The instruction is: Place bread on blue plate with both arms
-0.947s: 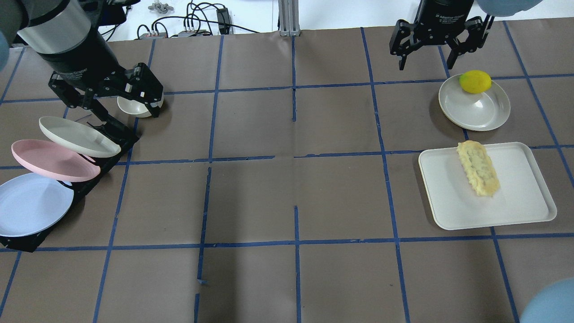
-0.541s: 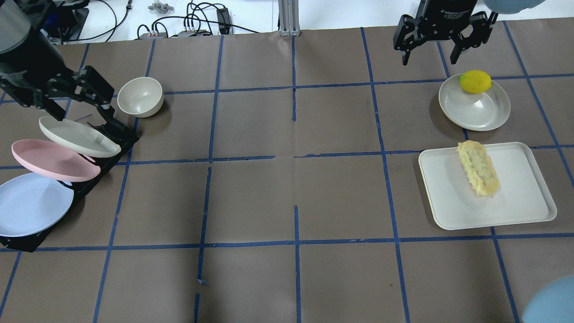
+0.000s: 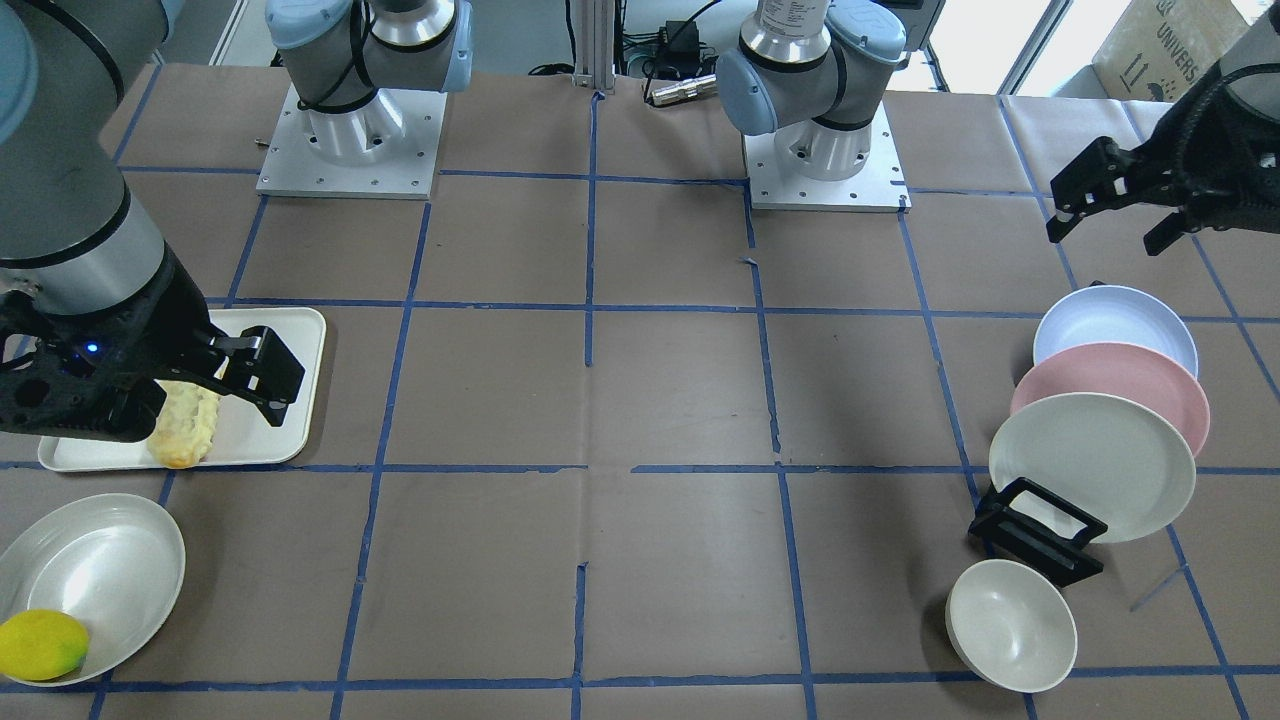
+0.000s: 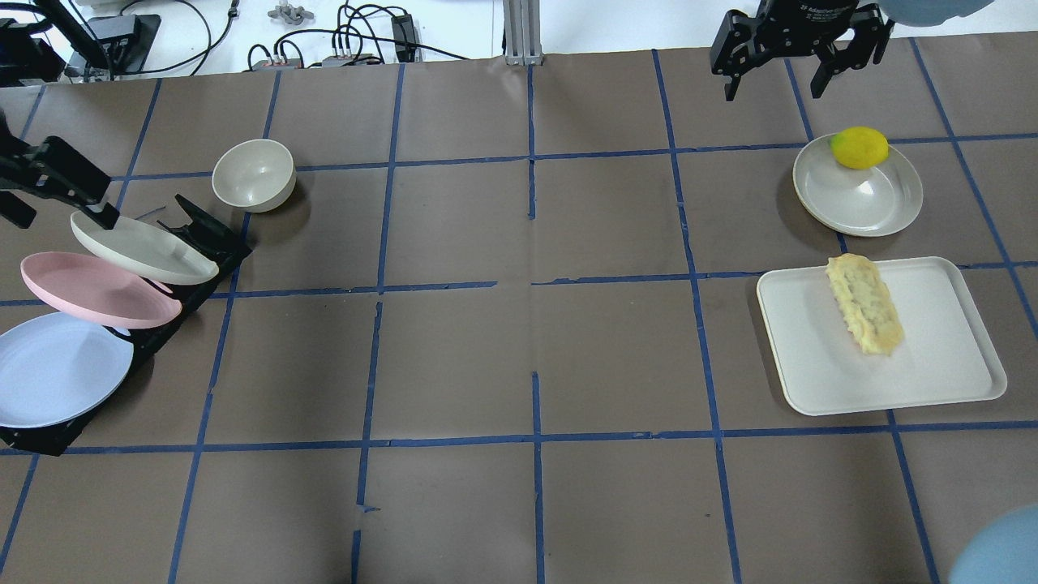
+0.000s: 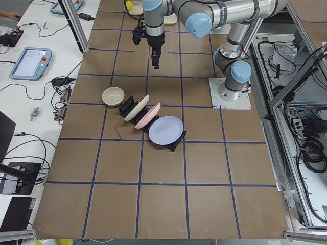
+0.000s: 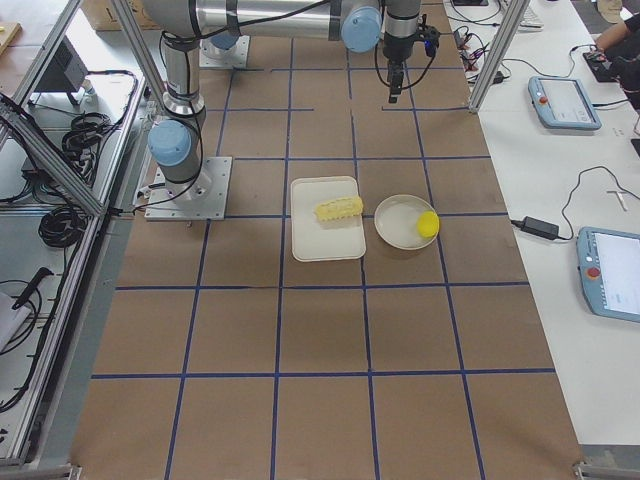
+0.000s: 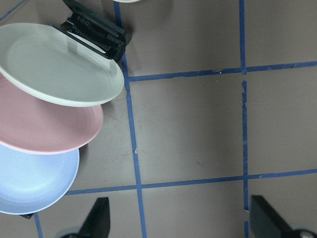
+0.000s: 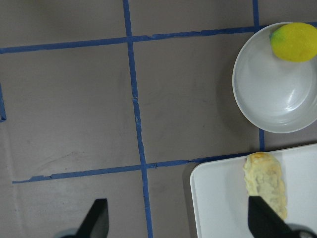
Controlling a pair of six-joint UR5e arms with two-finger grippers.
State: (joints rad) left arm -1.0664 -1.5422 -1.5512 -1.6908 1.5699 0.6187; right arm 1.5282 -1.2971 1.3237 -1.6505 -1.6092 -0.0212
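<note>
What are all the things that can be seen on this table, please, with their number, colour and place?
bread: 1, pale yellow, lying on the tray
tray: 1, white, right side of the overhead view
lemon: 1, yellow, at the dish's rim
dish: 1, cream-white, beyond the tray
blue plate: 1, pale blue, tilted in the rack's nearest slot
pink plate: 1, pink, middle slot
cream plate: 1, cream, far slot
rack: 1, black, left side
bowl: 1, cream, beside the rack's far end
table: 1, brown, blue tape lines
left pincer: 1, black, open, raised near the rack
right pincer: 1, black, open, raised on the tray's side
</note>
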